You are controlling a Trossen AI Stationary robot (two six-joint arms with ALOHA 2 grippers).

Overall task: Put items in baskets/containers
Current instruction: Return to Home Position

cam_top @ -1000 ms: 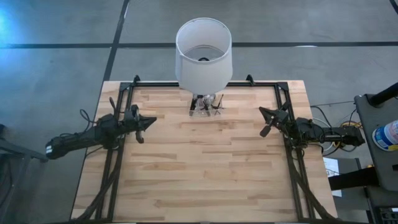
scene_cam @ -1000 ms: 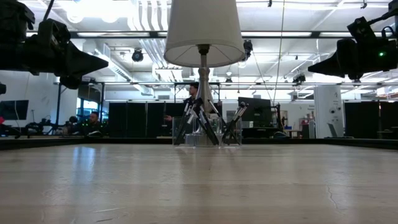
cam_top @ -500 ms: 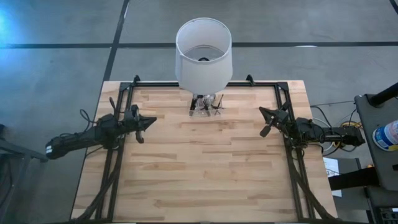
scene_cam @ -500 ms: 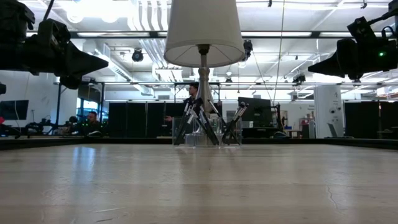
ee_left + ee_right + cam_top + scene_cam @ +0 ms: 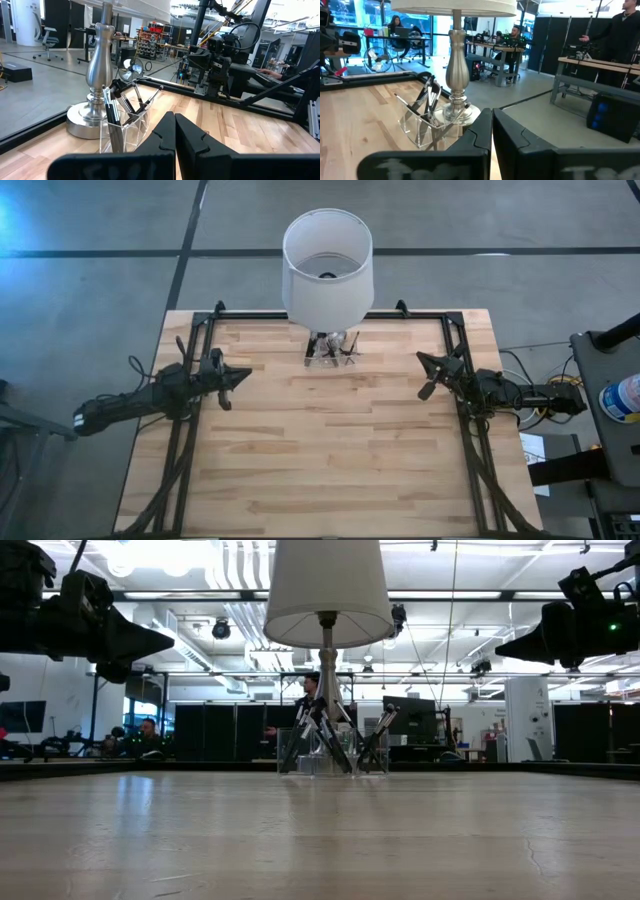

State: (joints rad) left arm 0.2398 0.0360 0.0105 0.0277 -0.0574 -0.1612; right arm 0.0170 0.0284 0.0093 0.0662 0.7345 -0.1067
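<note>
Several thin dark brushes [image 5: 120,102] stand slanted in a small clear holder [image 5: 125,131], their lower ends inside it and their shafts leaning on its walls. The holder [image 5: 330,352] sits on the table at the far middle, just in front of a lamp's silver base [image 5: 95,95]. In the right wrist view the brushes [image 5: 430,96] and holder [image 5: 420,125] show again. My left gripper [image 5: 244,375] hovers shut at the table's left side, pointing level toward the middle. My right gripper [image 5: 421,362] hovers shut at the right side, mirrored. Both are well above the wood, as the low view shows [image 5: 165,641] [image 5: 502,648].
A lamp with a large white shade [image 5: 327,265] rises over the holder at the far edge. A black frame [image 5: 200,330] borders the wooden tabletop [image 5: 330,450]. People sit and stand at desks [image 5: 620,30] in the room beyond.
</note>
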